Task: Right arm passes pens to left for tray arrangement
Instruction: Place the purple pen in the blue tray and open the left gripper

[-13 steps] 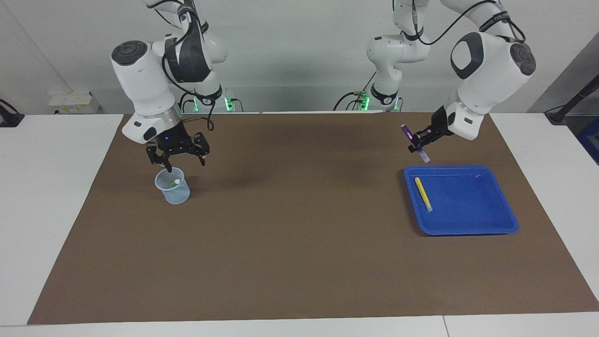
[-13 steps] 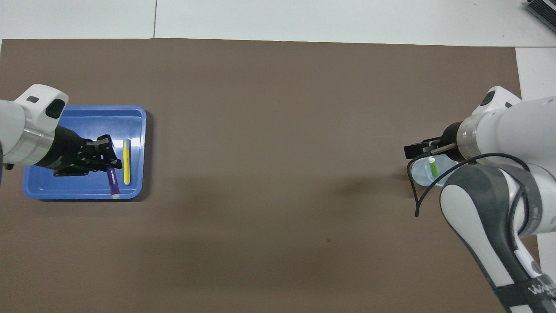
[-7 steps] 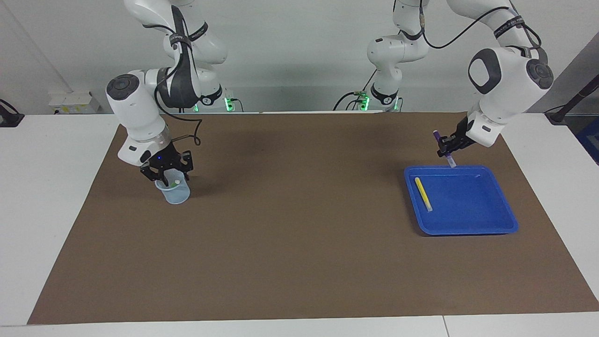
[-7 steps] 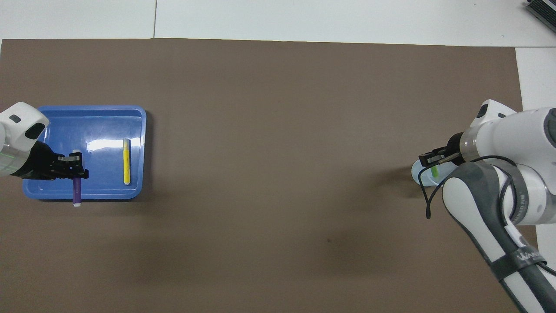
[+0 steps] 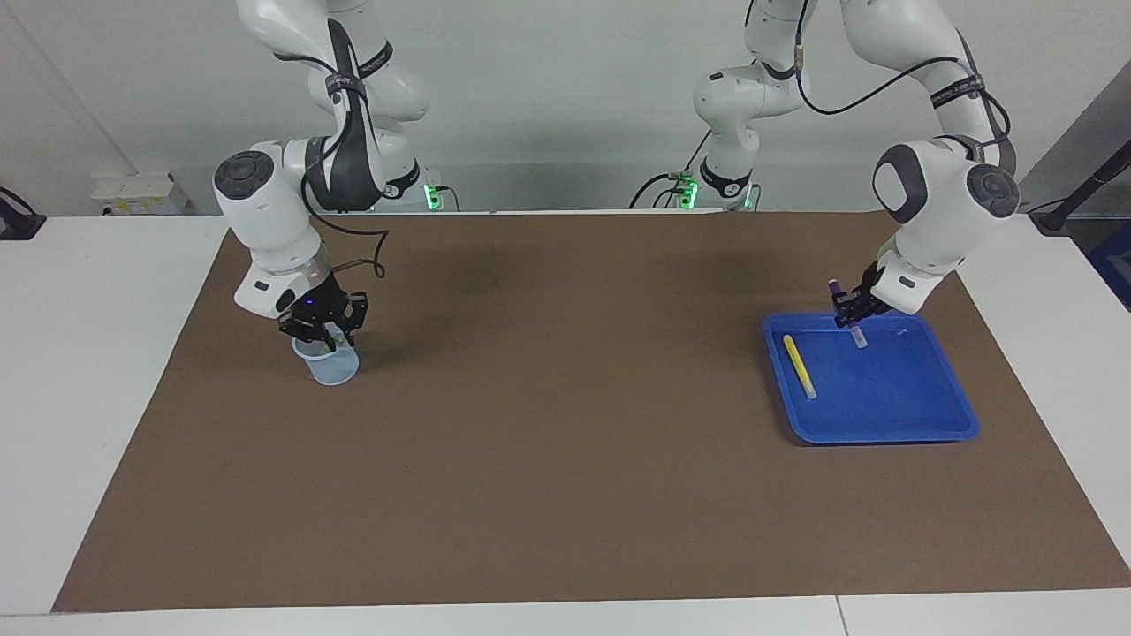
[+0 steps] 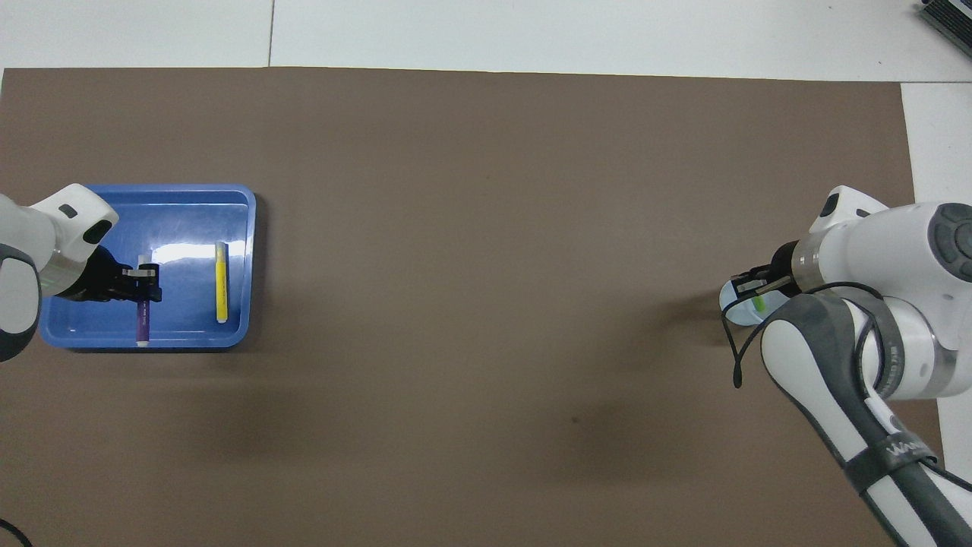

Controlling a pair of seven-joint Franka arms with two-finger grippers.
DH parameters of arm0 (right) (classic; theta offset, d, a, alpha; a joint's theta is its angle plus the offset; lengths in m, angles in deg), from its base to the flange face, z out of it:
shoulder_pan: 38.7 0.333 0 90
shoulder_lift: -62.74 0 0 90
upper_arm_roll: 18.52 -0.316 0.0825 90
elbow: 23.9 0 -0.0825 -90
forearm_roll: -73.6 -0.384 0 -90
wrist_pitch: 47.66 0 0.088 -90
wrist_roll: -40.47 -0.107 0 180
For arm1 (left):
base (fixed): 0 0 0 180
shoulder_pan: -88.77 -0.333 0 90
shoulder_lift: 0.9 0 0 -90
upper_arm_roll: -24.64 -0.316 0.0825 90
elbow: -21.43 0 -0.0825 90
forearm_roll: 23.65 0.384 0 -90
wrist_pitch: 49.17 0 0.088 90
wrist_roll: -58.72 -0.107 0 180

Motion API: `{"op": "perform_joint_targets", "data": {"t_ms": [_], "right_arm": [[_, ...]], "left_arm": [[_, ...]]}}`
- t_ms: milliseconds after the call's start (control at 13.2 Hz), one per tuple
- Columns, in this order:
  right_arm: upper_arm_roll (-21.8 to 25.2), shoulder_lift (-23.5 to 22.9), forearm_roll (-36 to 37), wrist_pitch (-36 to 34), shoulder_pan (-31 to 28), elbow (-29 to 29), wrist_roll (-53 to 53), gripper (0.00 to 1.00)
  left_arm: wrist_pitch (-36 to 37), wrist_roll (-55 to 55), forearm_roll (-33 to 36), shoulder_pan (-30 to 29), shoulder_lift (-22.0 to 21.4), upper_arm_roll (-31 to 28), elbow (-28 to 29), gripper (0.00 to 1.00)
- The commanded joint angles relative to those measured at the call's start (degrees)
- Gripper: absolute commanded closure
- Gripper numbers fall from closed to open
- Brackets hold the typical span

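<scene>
Facing view, read across. Right arm's end of the brown mat [image 5: 565, 424]: small translucent cup [image 5: 329, 364] stands upright on the mat. Right gripper [image 5: 325, 334], blue light showing, sits low at the cup's mouth, fingers down among the rim. Green pen [image 6: 758, 302] stands inside the cup; its green body shows between the fingers in the overhead view. Cannot tell whether the jaws have clamped on it or only bracket it. Middle of the mat bare between the two arms. Left arm's end: blue tray [image 5: 919, 430] flat on the mat, rim raised all round. Yellow pen [image 5: 800, 366] lies flat in the tray, along the side toward the table's centre, pale cap end pointing away from the robots. Left gripper [image 5: 850, 309] hangs over the tray's edge nearer the robots, jaws clenched on the purple pen [image 6: 142, 322]. Purple pen held roughly level, pale cap end away from the robots, well above the tray floor. From overhead the purple pen runs roughly parallel to the yellow one, apart from it, deeper toward the left arm's side of the tray.
</scene>
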Motion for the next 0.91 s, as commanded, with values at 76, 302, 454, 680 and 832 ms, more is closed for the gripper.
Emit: {"op": "perform_joint_targets", "data": {"t_ms": [76,302,454,680,832], "right_arm": [[-0.54,0.38,0.83,0.46,-1.05,1.14,1.35,0.67],[-0.54,0.38,0.83,-0.77,-2.28,0.96,4.16,0.67],[-0.63,0.38,0.83,-1.91,-2.99,0.61,4.78,0.67],[-0.63,0.46,0.83,-2.45,-2.90,0.52,4.60,0.67],[-0.63,0.38,0.83,-2.10,-2.99,0.52,4.60,0.67]], "left_arm": [[-6.23,-1.52,2.03,-1.37,4.51,0.57,0.32,1.00],[-10.89,-2.05,2.21,-2.51,8.03,0.57,0.23,1.00],[-12.05,-2.23,2.21,-2.60,9.17,0.57,0.23,1.00],[-15.47,-2.93,2.21,-3.22,10.84,0.57,0.58,1.00],[-16.18,-2.84,2.21,-3.13,11.20,0.57,0.58,0.94]]}}
